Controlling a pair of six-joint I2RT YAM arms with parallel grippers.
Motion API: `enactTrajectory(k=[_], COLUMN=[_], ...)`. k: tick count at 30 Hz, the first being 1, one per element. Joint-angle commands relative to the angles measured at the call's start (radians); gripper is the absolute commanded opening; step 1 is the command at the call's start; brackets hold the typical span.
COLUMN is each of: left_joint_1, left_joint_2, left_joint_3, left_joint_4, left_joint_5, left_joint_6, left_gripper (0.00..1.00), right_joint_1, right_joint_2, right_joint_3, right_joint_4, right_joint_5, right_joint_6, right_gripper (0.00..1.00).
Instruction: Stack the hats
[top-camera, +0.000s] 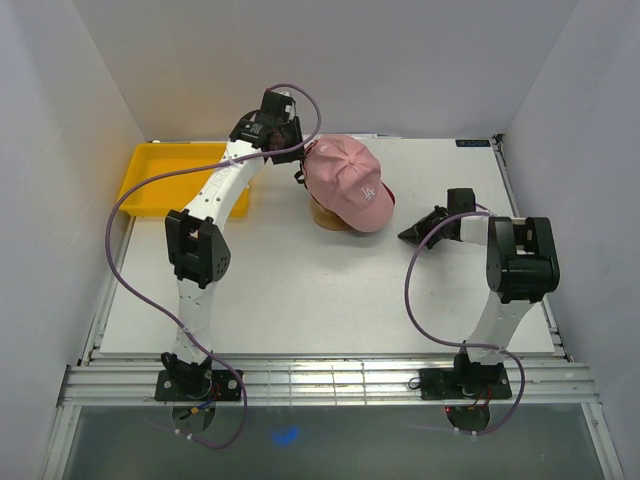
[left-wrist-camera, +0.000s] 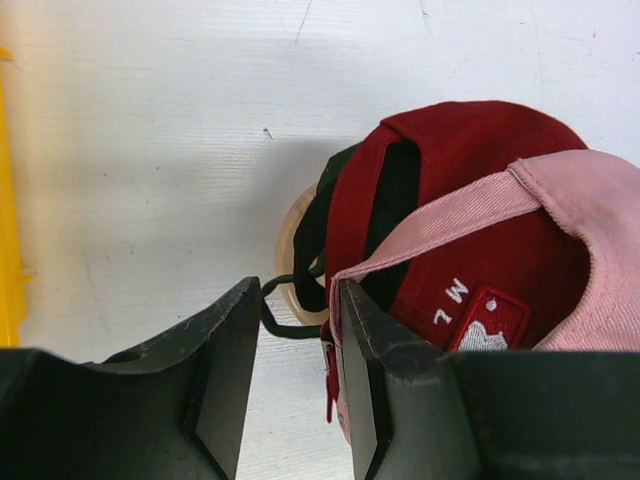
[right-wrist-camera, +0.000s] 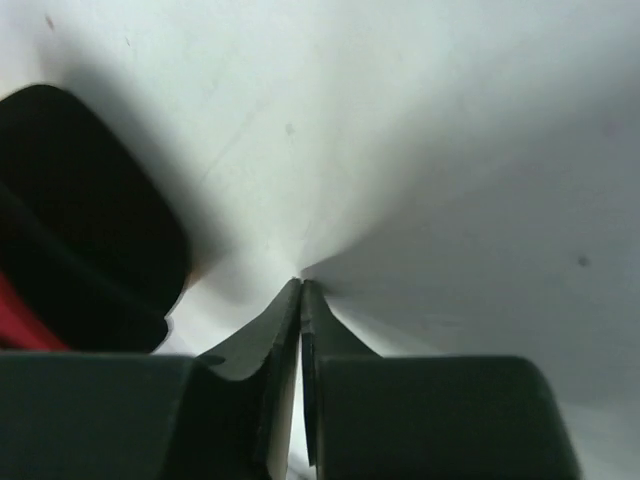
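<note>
The hats are gathered in 1 pile on the wooden stand (top-camera: 325, 218), at the far middle of the white worktop (top-camera: 300, 300). The pink cap (top-camera: 350, 180) is on top, its brim turned to the near right, with a small white logo on the front. The left wrist view shows the back of the pile. Under the pink cap sits the red cap (left-wrist-camera: 470, 160), with white letters on its back. Under that is a dark green cap (left-wrist-camera: 322, 200), of which only an edge is visible. The pale rim of the stand shows just beside this edge.

The left end effector (left-wrist-camera: 298, 300) is at the back of the pile, on the side away from the brim. Its 2 fingers stand apart and nothing is clamped. A thin dark strap loop (left-wrist-camera: 280, 318) lies in the gap between them. The finger (left-wrist-camera: 365, 370) nearer the caps is just beside the pink back strap, and I cannot tell if it touches. The yellow tray (top-camera: 165, 180) lies at the far left of the worktop, apart from the pile.

The right end effector (right-wrist-camera: 301, 290) is low over the worktop, just to the right of the pile. Its 2 fingers are pressed together with nothing between them. In its own camera a black brim (right-wrist-camera: 90, 220) shows at the left, with a bit of red below it
</note>
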Motion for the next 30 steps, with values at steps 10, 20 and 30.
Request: enactTrajectory(k=[10, 20, 30], left_joint_1=[0.017, 0.029, 0.058], left_joint_2=[-0.035, -0.08, -0.149], left_joint_3=[0.03, 0.035, 0.072], left_joint_4=[-0.065, -0.052, -0.032], left_joint_5=[-0.052, -0.029, -0.014], left_joint_6=[0.038, 0.05, 0.062], left_gripper=[0.53, 0.6, 0.77], right_joint_1=[-0.002, -0.004, 0.005], right_joint_2=[-0.11, -0.316, -0.371], right_joint_3=[0.008, 0.114, 0.138], right_joint_4=[-0.162, -0.217, -0.131], right_joint_5=[0.092, 0.094, 0.002], right_joint_6=[-0.095, -0.156, -0.19], right_gripper=[0.15, 0.5, 0.61])
